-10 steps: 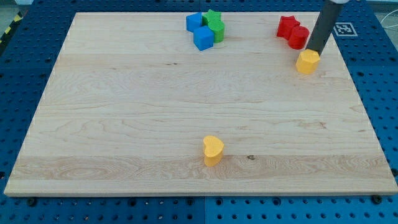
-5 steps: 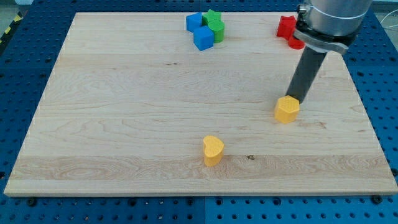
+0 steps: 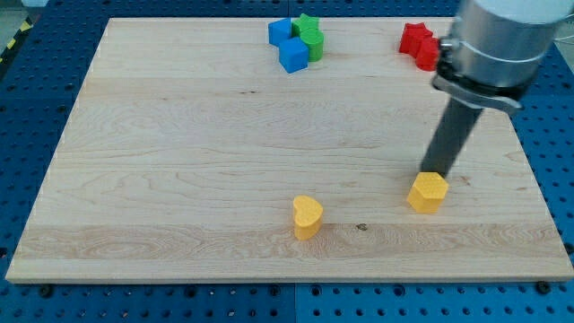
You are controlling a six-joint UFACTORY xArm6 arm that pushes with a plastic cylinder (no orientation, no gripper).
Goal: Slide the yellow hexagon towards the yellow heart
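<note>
The yellow hexagon (image 3: 428, 192) lies on the wooden board at the lower right. My tip (image 3: 433, 173) touches its upper edge, on the side toward the view's top. The yellow heart (image 3: 307, 216) sits to the hexagon's left, near the board's bottom edge, with a gap of more than one block's width between them. The dark rod rises from the tip toward the upper right.
A blue cube, a blue triangle and two green blocks (image 3: 310, 37) cluster at the top centre. Red blocks (image 3: 419, 43) sit at the top right, partly hidden by the arm. The board's right edge (image 3: 529, 170) is near the hexagon.
The tip has pushed the yellow hexagon from the board's upper right down toward the view's bottom, and it now sits nearly level with the heart. The heart has not moved.
</note>
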